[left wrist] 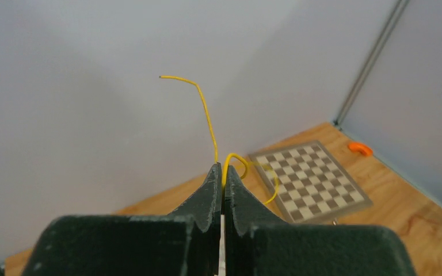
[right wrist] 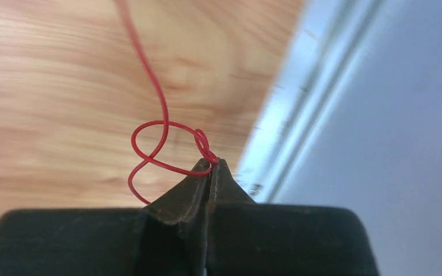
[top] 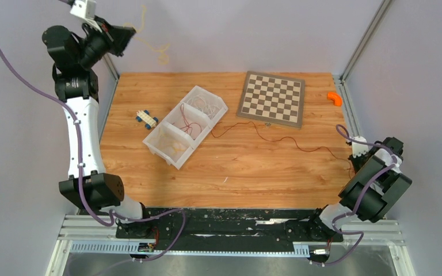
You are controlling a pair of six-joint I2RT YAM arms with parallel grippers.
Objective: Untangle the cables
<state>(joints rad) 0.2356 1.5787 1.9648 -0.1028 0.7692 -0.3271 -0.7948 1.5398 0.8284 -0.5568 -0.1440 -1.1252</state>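
Yellow wire (left wrist: 206,115) is gripped between the fully closed tips of the left pincer (left wrist: 223,169). One end is seen rising above the tips in a bent line, and a loop curls off to the side. This pincer is raised high over the far left corner of the worktop (top: 253,172), against the grey wall.

A red wire (right wrist: 161,98) is pinched in the right pincer (right wrist: 210,164), whose tips are pressed together on a small knotted loop. A larger loop is formed just beside it, above the wood. This pincer is held at the right edge of the worktop. From there the red wire is laid in a wavy line across the wood to a white tray (top: 161,154) near the middle, and it ends beside the tray's middle section.

The tray is divided into three sections. White wires (top: 207,106) are bundled in the far section, and a yellow coil (top: 175,146) is seen in the near one.

A checkerboard (top: 271,98) is laid flat beyond the red wire. A small orange piece (top: 335,98) is placed at the far right corner, and a blue and white block (top: 147,118) is set just left of the tray.
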